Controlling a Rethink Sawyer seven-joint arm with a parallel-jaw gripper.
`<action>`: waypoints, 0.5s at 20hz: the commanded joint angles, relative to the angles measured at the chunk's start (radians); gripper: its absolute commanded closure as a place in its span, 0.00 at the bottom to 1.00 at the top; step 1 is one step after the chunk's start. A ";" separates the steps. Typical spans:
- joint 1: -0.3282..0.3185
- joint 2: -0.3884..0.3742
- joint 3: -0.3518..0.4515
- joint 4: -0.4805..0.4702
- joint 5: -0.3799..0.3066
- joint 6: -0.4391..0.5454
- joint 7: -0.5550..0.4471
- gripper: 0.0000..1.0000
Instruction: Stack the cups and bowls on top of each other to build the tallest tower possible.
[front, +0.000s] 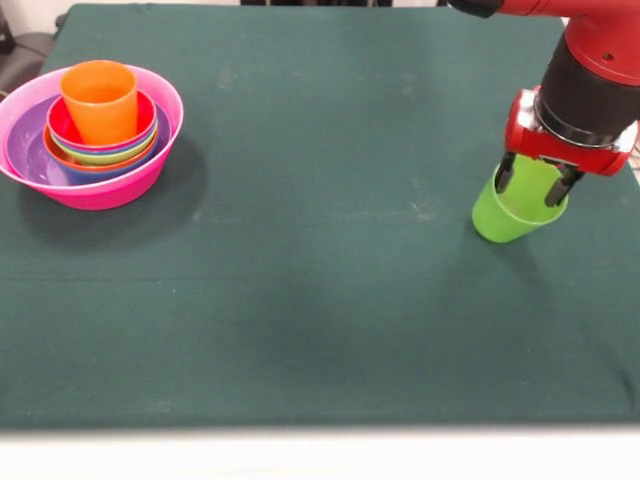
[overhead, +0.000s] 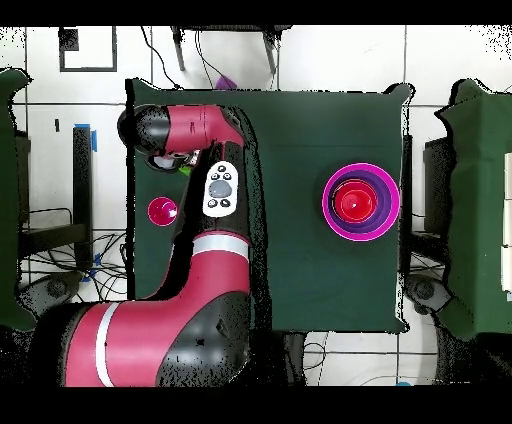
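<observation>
The tower (front: 92, 135) stands at the left of the front view: a huge pink bowl (front: 100, 190) holding a purple bowl (front: 25, 150) and several smaller nested bowls, with the orange cup (front: 99, 100) on top. It also shows in the overhead view (overhead: 361, 201). My gripper (front: 535, 180) is at the right, its fingers (front: 505, 172) down inside the lime green cup (front: 515, 215) at its rim. The cup leans slightly, with its base at the cloth. A sliver of the lime green cup (overhead: 186, 168) shows under my wrist from overhead. The red-pink cup (overhead: 162, 211) stands alone beside my arm.
The table is covered with a dark green cloth (front: 320, 300). Its near edge (front: 320, 428) runs across the bottom of the front view. From overhead, my arm (overhead: 200, 270) covers the lower left of the table. Other green-covered tables (overhead: 480, 190) stand to the sides.
</observation>
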 joint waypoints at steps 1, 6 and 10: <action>0.017 0.029 0.031 0.016 0.010 0.122 0.152 0.00; 0.014 0.006 0.024 0.017 0.013 0.154 0.140 0.00; 0.007 -0.058 0.021 0.050 0.021 0.203 0.117 0.00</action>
